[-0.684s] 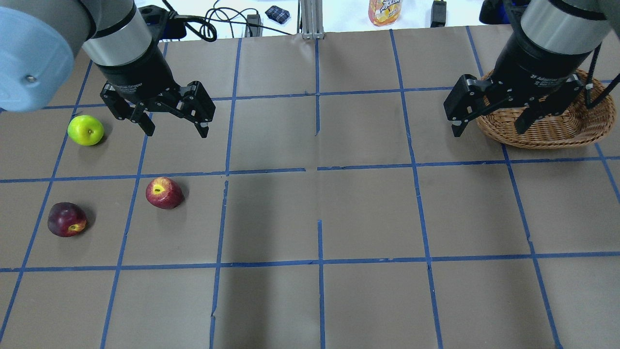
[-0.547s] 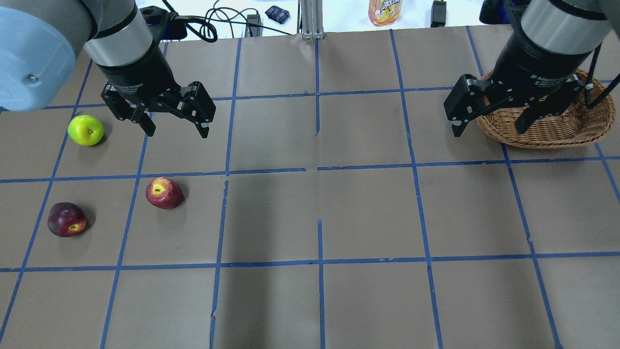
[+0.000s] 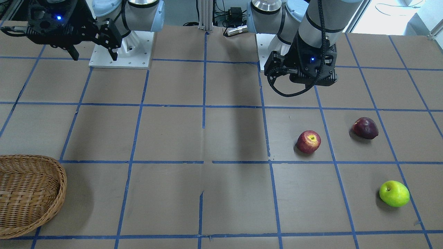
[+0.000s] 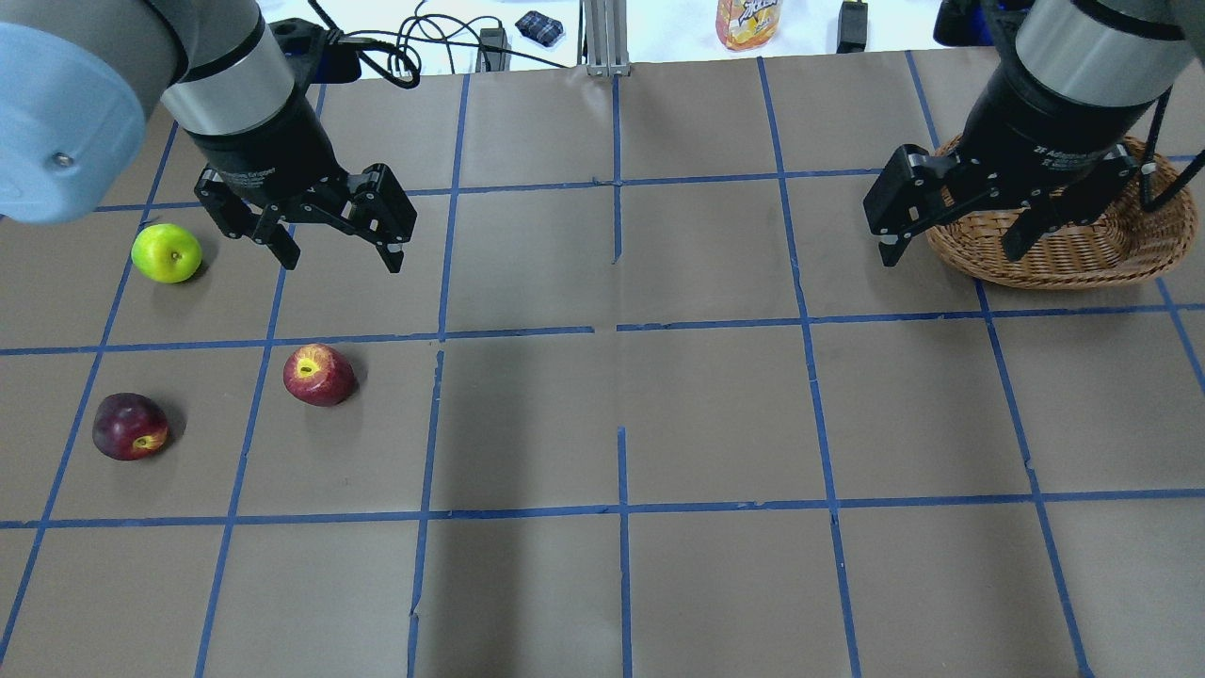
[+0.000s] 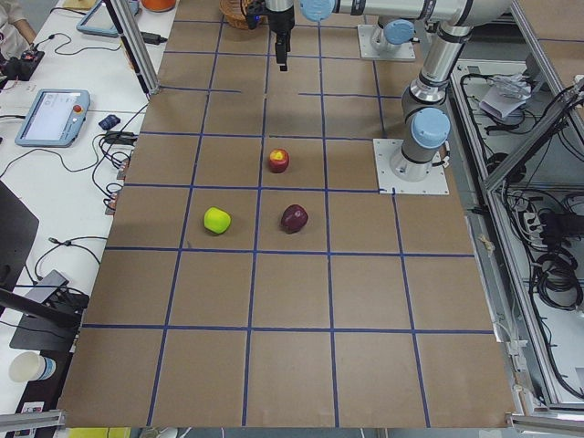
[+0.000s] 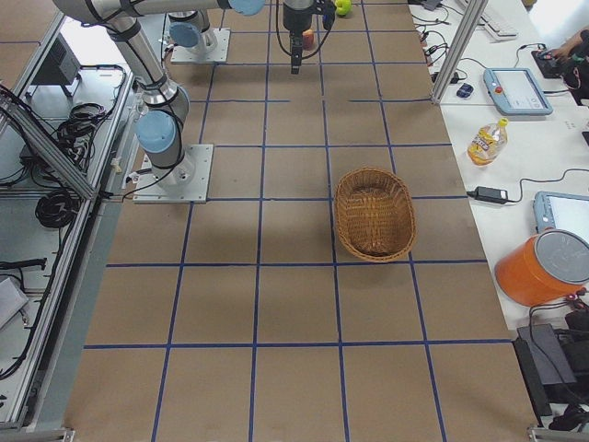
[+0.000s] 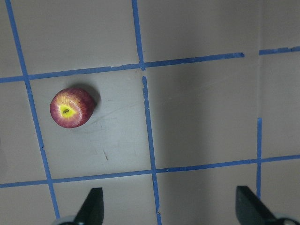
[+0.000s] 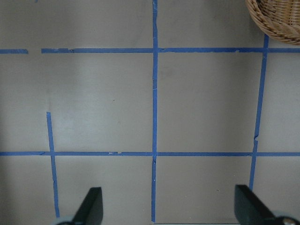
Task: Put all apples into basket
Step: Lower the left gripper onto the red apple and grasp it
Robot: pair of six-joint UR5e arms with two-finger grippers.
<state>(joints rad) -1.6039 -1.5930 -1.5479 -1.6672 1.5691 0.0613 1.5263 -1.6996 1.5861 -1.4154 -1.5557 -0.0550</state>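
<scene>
Three apples lie on the table's left side in the overhead view: a yellow-green one (image 4: 167,253), a red one with a yellow stem patch (image 4: 320,375) and a dark maroon one (image 4: 131,427). My left gripper (image 4: 342,260) hangs open and empty above the table, right of the green apple and beyond the red one. In the left wrist view the red apple (image 7: 70,107) lies ahead to the left of the open fingers (image 7: 91,206). The wicker basket (image 4: 1083,256) sits at the far right and looks empty. My right gripper (image 4: 951,254) is open and empty over bare table, short of the basket.
The table is brown paper with a blue tape grid. Beyond its far edge are cables (image 4: 414,42), a small dark object (image 4: 539,26) and an orange bottle (image 4: 748,21). The basket's edge (image 8: 276,18) shows at the right wrist view's top right.
My left arm has shifted only very slightly. The apples, the basket and the right arm have not moved.
</scene>
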